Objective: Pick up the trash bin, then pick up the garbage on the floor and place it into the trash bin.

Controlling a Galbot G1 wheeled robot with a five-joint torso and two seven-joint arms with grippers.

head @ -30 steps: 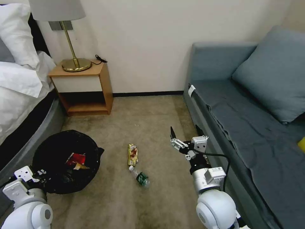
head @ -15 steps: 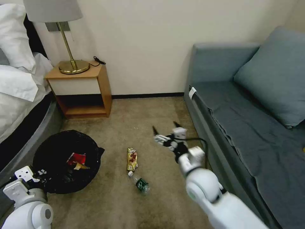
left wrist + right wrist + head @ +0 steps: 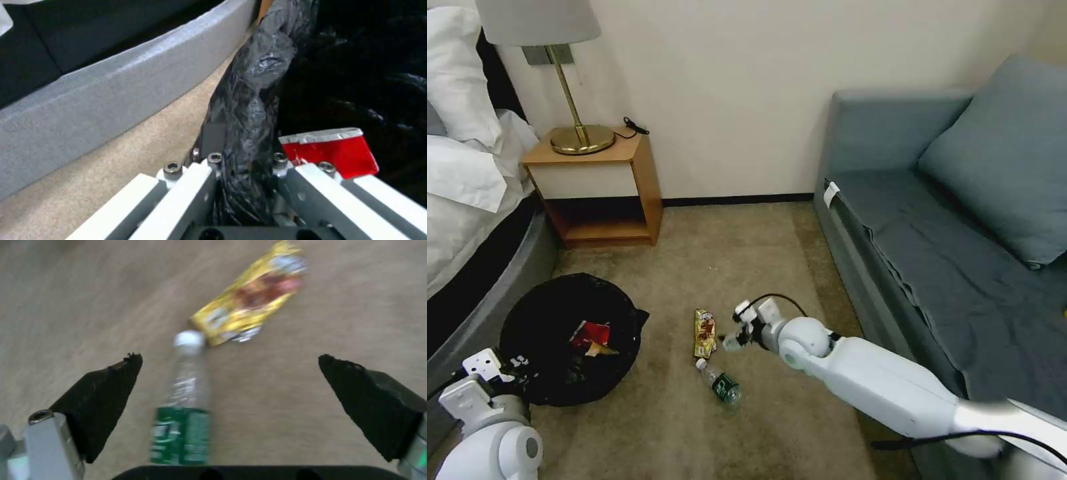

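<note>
Clear bottle [image 3: 184,396] looked light, slick; I'd take its middle with my open right pincer [image 3: 231,406]. Left pincer [image 3: 245,186] clamped the bin [image 3: 547,373] rim.

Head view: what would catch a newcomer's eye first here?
The long white right arm stretched low over the tan carpet, its right gripper open beside the yellow-red wrapper and the small clear bottle with green label. At lower left, the left gripper pinches the black-bagged round trash bin, with a flat red snack packet inside.
</note>
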